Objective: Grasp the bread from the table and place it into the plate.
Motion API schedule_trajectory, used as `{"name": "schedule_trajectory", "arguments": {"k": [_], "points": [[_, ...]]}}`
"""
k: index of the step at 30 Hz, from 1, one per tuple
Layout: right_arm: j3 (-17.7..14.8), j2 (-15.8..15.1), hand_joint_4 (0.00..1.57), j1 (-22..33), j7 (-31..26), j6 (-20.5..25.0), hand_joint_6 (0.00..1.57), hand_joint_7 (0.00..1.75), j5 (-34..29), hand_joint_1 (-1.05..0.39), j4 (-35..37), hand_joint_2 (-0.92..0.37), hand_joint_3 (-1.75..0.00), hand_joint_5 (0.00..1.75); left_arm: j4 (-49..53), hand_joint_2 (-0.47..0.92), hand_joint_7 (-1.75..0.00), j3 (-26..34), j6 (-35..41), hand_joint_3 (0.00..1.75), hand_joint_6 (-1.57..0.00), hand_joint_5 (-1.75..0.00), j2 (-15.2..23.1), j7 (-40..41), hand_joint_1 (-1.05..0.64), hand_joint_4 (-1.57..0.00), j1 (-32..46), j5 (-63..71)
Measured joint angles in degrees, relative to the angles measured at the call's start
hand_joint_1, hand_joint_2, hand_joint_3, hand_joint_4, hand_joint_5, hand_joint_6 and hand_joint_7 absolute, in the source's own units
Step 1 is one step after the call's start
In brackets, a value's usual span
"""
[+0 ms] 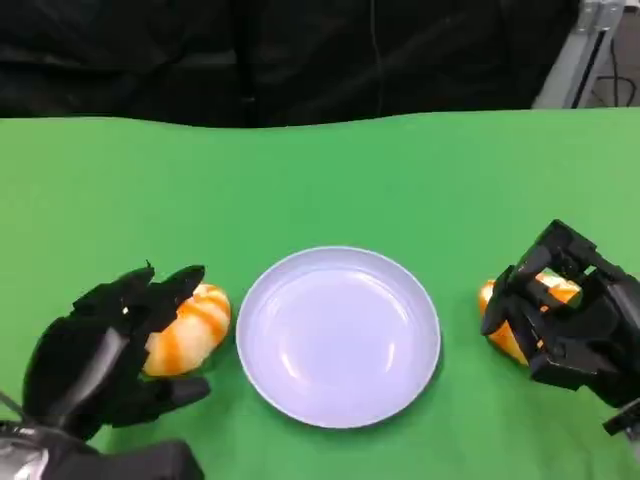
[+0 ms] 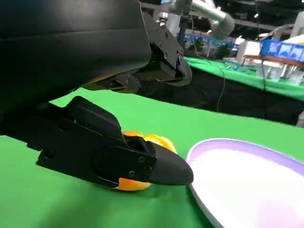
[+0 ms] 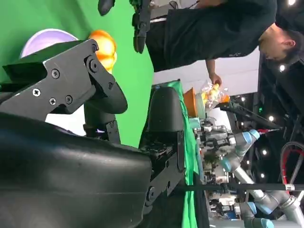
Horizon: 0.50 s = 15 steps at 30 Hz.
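Grasp step: left hand (image 1: 105,350) closes fingers around bread (image 1: 190,328) beside the plate (image 1: 338,336); right hand (image 1: 570,315) hovers closed above another. Next, lift plateward.

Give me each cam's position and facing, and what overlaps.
Head view: up on the robot, looking down at the green table, plate, left hand, right hand.
Left wrist view: behind the left hand, low across the table toward bread and plate.
Right wrist view: behind the right hand, turned sideways, facing a person.
All three share the plate.

Each hand, left hand (image 1: 115,345) and right hand (image 1: 570,315), is matte black plastic with small visible screws.
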Motion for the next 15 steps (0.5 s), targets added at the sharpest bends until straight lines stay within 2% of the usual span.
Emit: {"name": "schedule_trajectory", "arguments": {"k": [15], "points": [[-0.1,0.1,0.5,0.3,0.0,0.5,0.35,1.65,0.1,0.07,-0.6,-0.57,-1.24,1.75,10.3,0.92,-0.01,-5.4,3.7,0.27,-0.44,-0.02,1.0,-0.6,-0.88,-0.44,-6.7,-2.2]]}}
